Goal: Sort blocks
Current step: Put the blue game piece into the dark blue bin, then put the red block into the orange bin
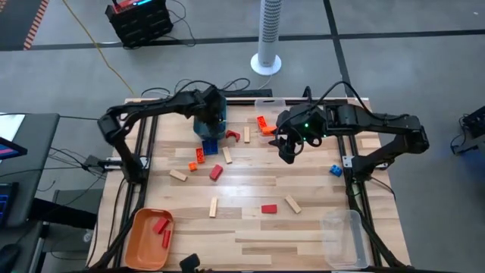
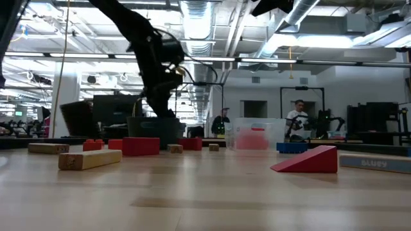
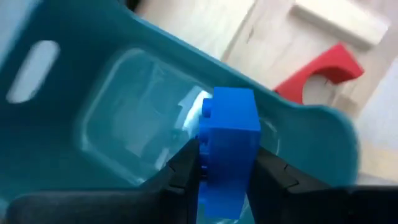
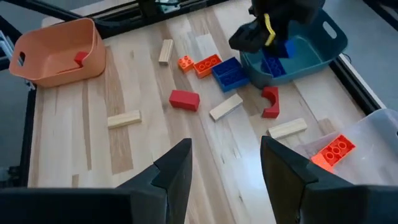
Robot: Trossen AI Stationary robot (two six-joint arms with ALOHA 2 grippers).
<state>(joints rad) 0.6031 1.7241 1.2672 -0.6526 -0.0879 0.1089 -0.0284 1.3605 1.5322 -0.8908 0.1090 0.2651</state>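
My left gripper is shut on a blue studded brick over the teal bin, which stands at the table's far side. The right wrist view shows that gripper with the blue brick above the bin. My right gripper hovers open over the table's middle, touching nothing. Loose blocks lie flat on the table: a blue brick, an orange brick, a red arch, red bricks and wooden sticks. My left gripper pinches the blue brick by its two long sides between its two fingers. It comes from above, pointing down. The brick is lifted clear and stands up out of the fingers over the inside of the teal bin.
An orange bin with red blocks stands at the near left corner and a clear bin at the near right. Another clear bin at the far edge holds an orange brick. A blue block lies near the right edge.
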